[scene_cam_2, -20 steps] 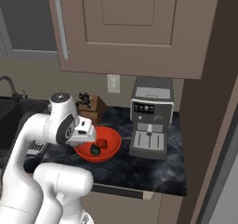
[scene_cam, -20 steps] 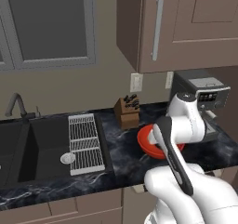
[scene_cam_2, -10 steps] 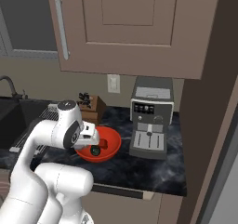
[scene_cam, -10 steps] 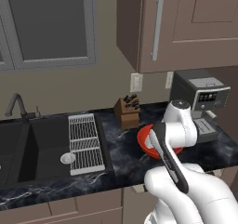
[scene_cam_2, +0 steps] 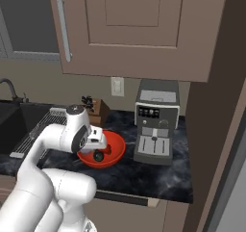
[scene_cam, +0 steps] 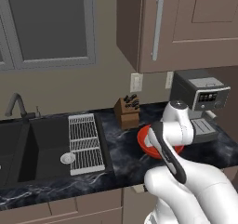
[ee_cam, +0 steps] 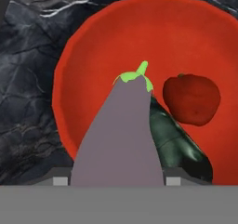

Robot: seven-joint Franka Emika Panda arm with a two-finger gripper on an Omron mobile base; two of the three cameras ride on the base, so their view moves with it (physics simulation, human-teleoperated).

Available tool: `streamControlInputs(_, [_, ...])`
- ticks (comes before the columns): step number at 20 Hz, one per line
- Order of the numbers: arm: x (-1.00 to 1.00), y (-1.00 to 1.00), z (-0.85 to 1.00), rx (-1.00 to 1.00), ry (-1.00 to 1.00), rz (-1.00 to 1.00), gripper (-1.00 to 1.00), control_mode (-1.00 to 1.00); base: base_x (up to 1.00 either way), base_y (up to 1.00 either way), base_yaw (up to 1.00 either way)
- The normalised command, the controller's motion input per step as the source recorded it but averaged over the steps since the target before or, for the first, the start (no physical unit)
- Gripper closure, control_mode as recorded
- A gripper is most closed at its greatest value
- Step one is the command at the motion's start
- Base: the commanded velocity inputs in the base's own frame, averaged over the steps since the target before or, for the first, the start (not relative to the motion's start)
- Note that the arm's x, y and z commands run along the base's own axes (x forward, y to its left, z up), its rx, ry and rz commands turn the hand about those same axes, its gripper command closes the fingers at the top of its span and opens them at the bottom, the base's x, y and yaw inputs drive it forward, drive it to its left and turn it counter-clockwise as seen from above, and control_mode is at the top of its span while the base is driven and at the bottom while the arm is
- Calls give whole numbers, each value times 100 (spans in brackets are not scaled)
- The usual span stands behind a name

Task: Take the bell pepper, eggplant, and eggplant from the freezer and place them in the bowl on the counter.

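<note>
- Black marbled table (scene_cam: 116, 158), red bowl (ee_cam: 93, 46): holds bell pepper (ee_cam: 191, 99), dark eggplant (ee_cam: 179, 144)
- Gripper (scene_cam_2: 99, 140) pinching pale eggplant (ee_cam: 123, 139); early release risks rollout over the rim

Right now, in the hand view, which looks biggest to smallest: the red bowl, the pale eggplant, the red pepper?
1. bowl
2. pale eggplant, though it sits closest to the camera, so its real size is unsure
3. bell pepper
</note>
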Motion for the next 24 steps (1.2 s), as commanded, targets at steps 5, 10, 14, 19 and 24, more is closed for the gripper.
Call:
streamControlInputs(5, [7,0,-32,0,5,0,100,-100,0,0,0])
streamControlInputs(10, [8,-1,-45,0,6,0,100,-100,0,0,0])
streamControlInputs(14, [1,-2,-51,0,1,0,100,-100,0,0,0])
streamControlInputs(19, [0,-3,-64,0,5,1,-100,-100,0,0,0])
streamControlInputs(24, [0,-5,-33,0,0,1,-100,-100,0,0,0])
